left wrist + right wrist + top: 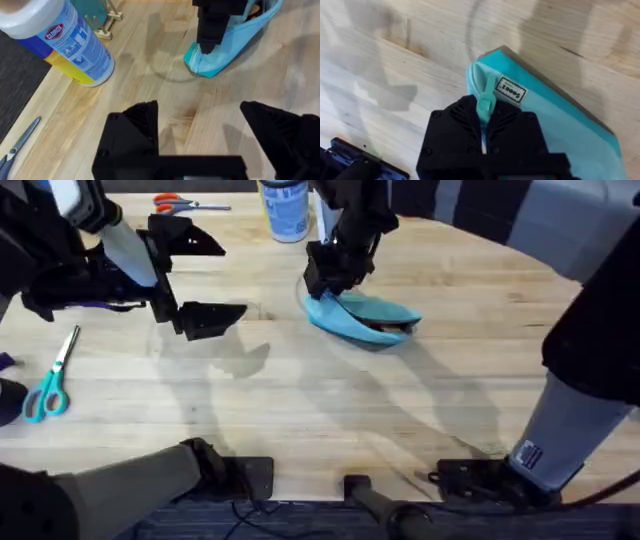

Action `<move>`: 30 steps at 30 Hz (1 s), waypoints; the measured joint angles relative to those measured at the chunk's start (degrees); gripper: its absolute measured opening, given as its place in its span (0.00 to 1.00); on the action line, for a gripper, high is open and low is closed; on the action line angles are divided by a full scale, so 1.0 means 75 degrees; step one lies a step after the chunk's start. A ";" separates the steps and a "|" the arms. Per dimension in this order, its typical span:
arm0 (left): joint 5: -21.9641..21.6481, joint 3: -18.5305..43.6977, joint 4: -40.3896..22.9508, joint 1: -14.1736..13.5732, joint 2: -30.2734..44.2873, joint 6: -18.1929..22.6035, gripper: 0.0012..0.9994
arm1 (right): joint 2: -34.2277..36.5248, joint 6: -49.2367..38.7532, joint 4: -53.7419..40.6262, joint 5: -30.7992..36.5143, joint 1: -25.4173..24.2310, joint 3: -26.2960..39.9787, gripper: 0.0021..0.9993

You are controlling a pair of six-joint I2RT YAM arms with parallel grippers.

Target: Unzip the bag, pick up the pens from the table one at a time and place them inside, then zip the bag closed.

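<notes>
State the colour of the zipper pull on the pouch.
Turquoise, matching the pouch; the zipper pull shows best in the right wrist view, pinched in the right pincer.

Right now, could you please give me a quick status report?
Left pincer open, empty, above table. Right pincer shut on zipper pull tab of turquoise pouch. Nothing in the way.

Matt cloth bag point(365, 317), wooden table point(330, 410)

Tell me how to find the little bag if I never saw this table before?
Look at the far middle of the wooden table, just in front of the blue-and-white Clorox canister. The bag lies there with the right gripper pinching its zipper end. It is soft turquoise fabric; the scissors nearby are hard.
</notes>
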 joint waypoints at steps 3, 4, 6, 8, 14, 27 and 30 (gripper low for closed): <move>-0.0001 0.0000 0.0000 0.0000 0.0000 0.0000 0.99 | 0.0001 0.0000 0.0000 -0.0002 0.0000 0.0002 0.03; -0.0001 0.0000 -0.0001 0.0000 0.0000 0.0000 0.99 | 0.0001 0.0000 0.0000 -0.0001 0.0000 0.0002 0.03; 0.0000 0.0000 0.0000 -0.0002 0.0000 0.0000 0.99 | -0.0002 -0.0002 0.0000 0.0000 0.0000 0.0002 0.03; 0.0000 0.0000 -0.0002 0.0000 0.0000 0.0000 0.99 | -0.0004 0.0000 0.0002 0.0000 0.0000 0.0002 0.03; -0.0002 0.0000 -0.0001 0.0000 0.0000 0.0000 0.99 | -0.0070 -0.0003 -0.0003 0.0003 0.0000 -0.0001 0.03; -0.0002 0.0000 0.0000 0.0000 0.0000 0.0000 0.99 | -0.0224 -0.0006 -0.0242 0.0094 -0.0050 0.0432 0.03; -0.0002 0.0000 0.0000 0.0000 0.0000 0.0000 0.99 | -0.0224 -0.0006 -0.0277 0.0119 -0.0064 0.0675 0.03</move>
